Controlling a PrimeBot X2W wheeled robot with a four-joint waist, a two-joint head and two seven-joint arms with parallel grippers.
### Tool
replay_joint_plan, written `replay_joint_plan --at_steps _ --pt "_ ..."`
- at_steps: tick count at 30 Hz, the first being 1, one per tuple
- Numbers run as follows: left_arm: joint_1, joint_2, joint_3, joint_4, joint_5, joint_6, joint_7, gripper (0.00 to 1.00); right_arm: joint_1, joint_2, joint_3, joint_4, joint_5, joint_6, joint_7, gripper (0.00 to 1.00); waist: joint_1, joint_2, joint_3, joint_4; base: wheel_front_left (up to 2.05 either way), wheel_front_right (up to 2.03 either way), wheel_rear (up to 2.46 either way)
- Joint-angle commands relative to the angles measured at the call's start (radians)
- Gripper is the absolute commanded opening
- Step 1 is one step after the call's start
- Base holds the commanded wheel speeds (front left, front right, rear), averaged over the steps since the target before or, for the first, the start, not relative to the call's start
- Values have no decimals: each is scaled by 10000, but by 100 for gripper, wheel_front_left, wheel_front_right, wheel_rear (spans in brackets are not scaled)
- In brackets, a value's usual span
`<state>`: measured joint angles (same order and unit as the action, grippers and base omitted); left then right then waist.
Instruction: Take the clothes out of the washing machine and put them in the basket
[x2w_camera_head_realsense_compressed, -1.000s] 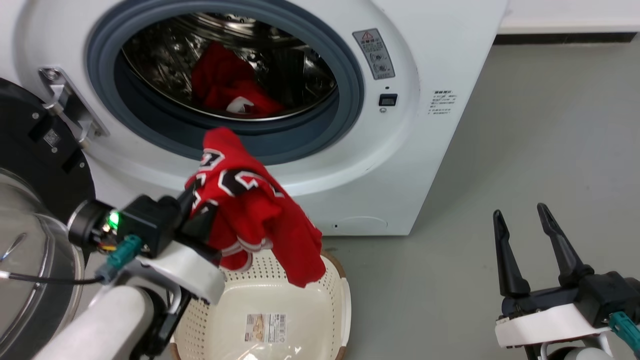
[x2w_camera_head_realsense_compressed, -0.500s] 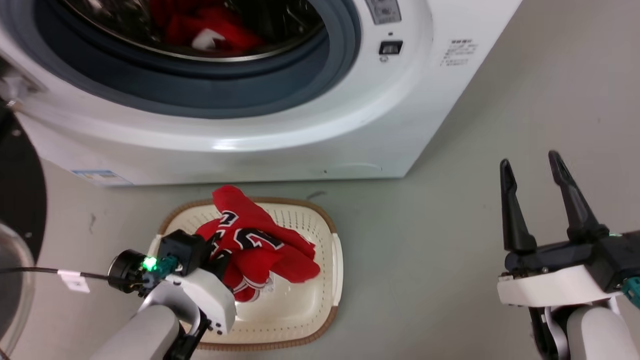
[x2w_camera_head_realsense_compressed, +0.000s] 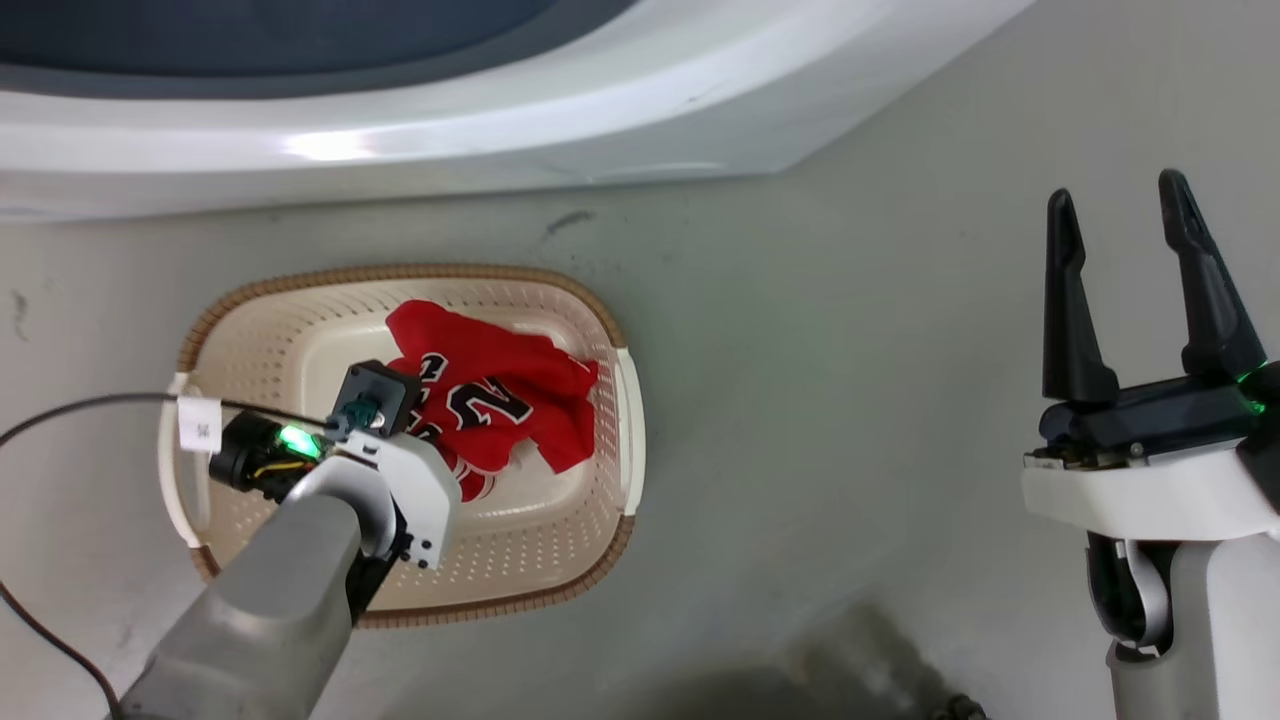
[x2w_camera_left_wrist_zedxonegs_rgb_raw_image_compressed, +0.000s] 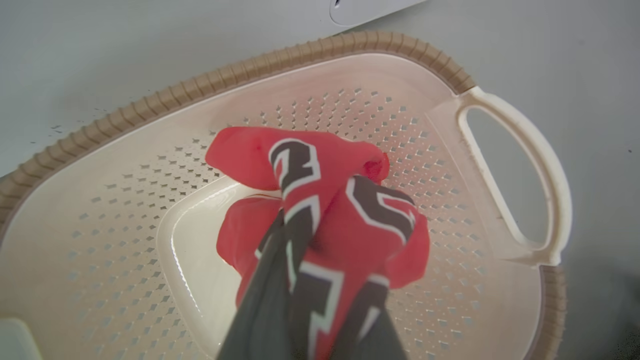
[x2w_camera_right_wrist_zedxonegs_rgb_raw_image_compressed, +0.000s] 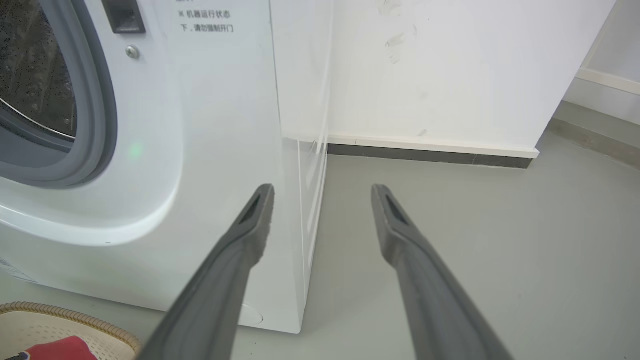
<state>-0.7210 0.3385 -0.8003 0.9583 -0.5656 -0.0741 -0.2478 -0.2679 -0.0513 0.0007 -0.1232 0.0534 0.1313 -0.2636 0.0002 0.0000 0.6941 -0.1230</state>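
Clamping the left tool (x2w_camera_left_wrist_zedxonegs_rgb_raw_image_compressed: 320, 250) tight on the red jersey (x2w_camera_head_realsense_compressed: 500, 400). Sagging from its fingertips into the cream basket (x2w_camera_head_realsense_compressed: 280, 340) directly beneath that tool. Holding the right tool (x2w_camera_head_realsense_compressed: 1125, 215) spread apart, gripping nothing, hovering over the floor (x2w_camera_head_realsense_compressed: 850, 400), facing the washing machine (x2w_camera_right_wrist_zedxonegs_rgb_raw_image_compressed: 210, 125) just ahead-left.

A: How was the left arm set?
B: Its pale grey forearm (x2w_camera_head_realsense_compressed: 260, 600) rose from the lower left of the head view. The white wrist housing (x2w_camera_head_realsense_compressed: 415, 490) tipped downward, and the left gripper (x2w_camera_left_wrist_zedxonegs_rgb_raw_image_compressed: 320, 260) pointed down with its two long dark fingers (x2w_camera_left_wrist_zedxonegs_rgb_raw_image_compressed: 265, 300) pinched on the red jersey with black-and-white numbers (x2w_camera_head_realsense_compressed: 490, 400).
A: And the other arm?
B: The right gripper (x2w_camera_head_realsense_compressed: 1120, 215) stood upright at the lower right on its black-and-white wrist block (x2w_camera_head_realsense_compressed: 1140, 470). Its tapered dark fingers (x2w_camera_right_wrist_zedxonegs_rgb_raw_image_compressed: 240, 260) were spread well apart and held nothing.
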Motion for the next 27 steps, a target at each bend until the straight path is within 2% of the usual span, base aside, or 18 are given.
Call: replay_joint_plan --at_steps 1,8,17,18,19,27 --pt "-310 -44 -60 334 71 -60 57 0 -220 20 -6 -79 37 -10 -19 100 -2 0 645 -170 0 0 0" --pt "-1281 -447 -678 2292 598 -208 316 0 -518 20 -37 -263 85 -10 -19 100 -2 0 1419 -323 0 0 0" --pt "-1567 -761 -1170 3119 818 -316 1191 0 -664 19 -51 -337 144 -10 -19 100 -2 0 1773 -321 0 0 0" --pt "-1539 -783 -1184 3147 797 -336 1238 27 -656 19 -41 -316 154 -10 -19 100 -2 0 1735 -312 0 0 0" --pt "-1512 -800 -1222 3163 831 -328 1227 100 -650 19 -26 -297 150 -9 -19 100 -2 0 1674 -301 0 0 0" --pt "-973 -1111 -1190 3233 542 -402 679 100 -324 19 44 -99 18 -10 -19 100 -2 0 597 1 0 0 0"
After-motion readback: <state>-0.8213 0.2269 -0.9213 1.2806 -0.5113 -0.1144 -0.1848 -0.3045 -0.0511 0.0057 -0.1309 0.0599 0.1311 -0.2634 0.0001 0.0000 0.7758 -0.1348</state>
